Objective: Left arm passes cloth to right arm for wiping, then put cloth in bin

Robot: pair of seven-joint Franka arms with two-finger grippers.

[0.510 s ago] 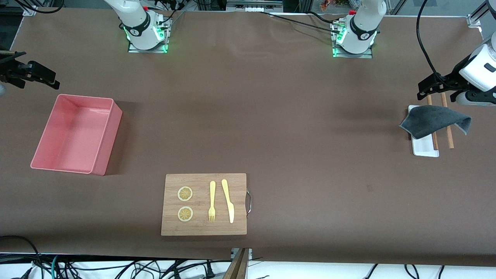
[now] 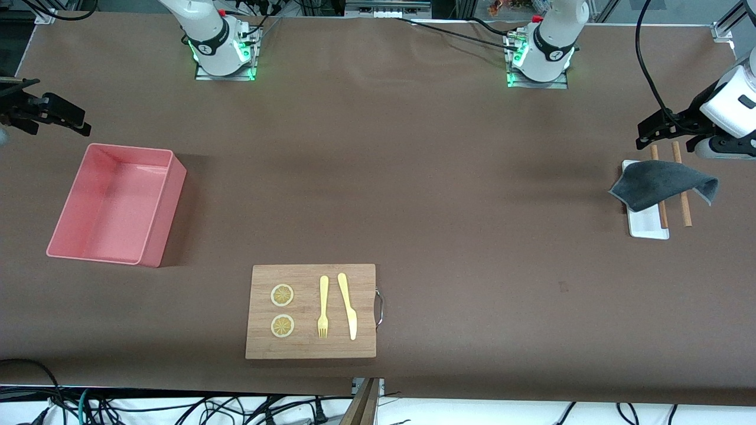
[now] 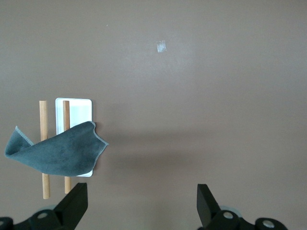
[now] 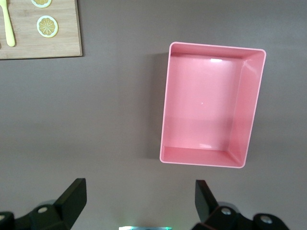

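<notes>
cloth (image 2: 661, 184) draped over tray (image 2: 648, 226) at left-arm edge | left gripper (image 2: 657, 131) hovers above, spread for grabbing | right gripper (image 2: 50, 113) waits, spread, by bin (image 2: 155, 206)

The cloth (image 2: 662, 184) lies draped over two sticks (image 2: 684, 203) and a tray (image 2: 648, 226), just below the left gripper (image 2: 657, 134), whose fingers stand wide apart over the table. The bin (image 2: 116, 203) sits below the right gripper (image 2: 52, 116), likewise spread. The cutting board (image 2: 311, 311) lies between, nearer the front camera, carrying a fork (image 2: 323, 307), a knife (image 2: 348, 305) and two slices (image 2: 282, 310).
</notes>
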